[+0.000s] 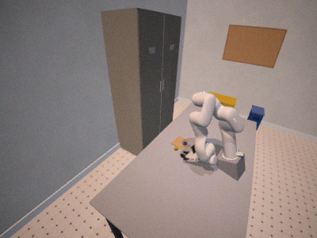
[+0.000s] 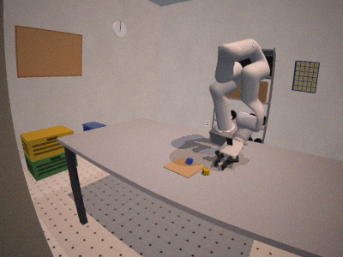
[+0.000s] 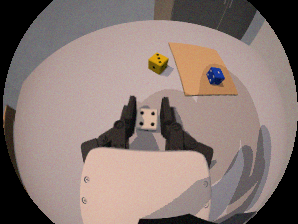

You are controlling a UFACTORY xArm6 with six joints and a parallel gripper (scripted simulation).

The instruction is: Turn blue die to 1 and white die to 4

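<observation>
In the exterior view, a framed brown board hangs on the pale wall at far left of the mat, above a yellow crate stacked on a green crate. A blue bin and a round clock come next, beyond the mat. The grey table stands on a dotted floor and carries the tan mat, with the blue die on it. Right of the mat, just beside it on the table, is the yellow die — three pips on top.

Farther right, the tool is partly open, holding nothing. In the wrist view its fingers flank the white die, a gap on each side; that die rests on the table off the mat, four up. Behind stands a shelf unit, then a gridded wall chart, its writing too small to read. In the top view, a cabinet left of the mat bears pale door labels — also unreadable.
</observation>
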